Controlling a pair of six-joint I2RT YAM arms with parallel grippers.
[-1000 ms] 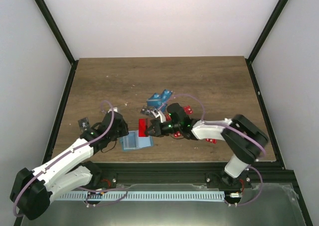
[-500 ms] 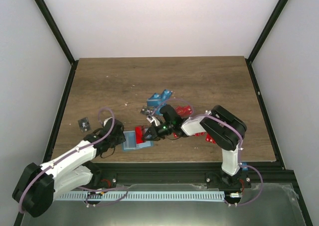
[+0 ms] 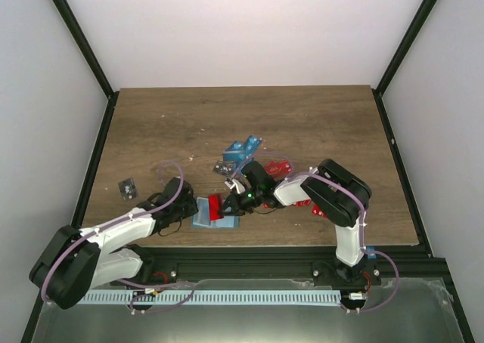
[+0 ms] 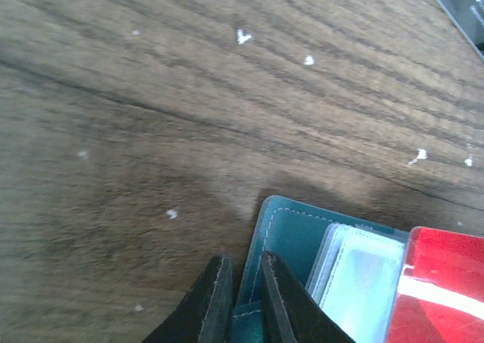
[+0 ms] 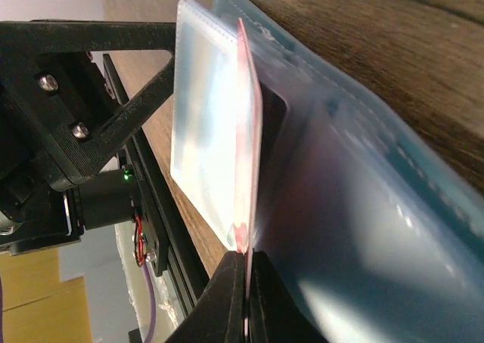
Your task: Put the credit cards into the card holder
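Card holder (image 3: 204,217) lies open near the table's (image 3: 302,124) front edge, between my two arms. My left gripper (image 4: 246,301) is part open at its rim. My right gripper (image 5: 246,279) is clamped on a red card (image 5: 249,131) pressed against the holder's clear sleeve (image 5: 204,116).

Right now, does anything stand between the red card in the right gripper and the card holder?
Nothing visible does. The red card, pinched in the right gripper, lies against the clear sleeve of the card holder. The left gripper is part open at the holder's edge, off to the side.
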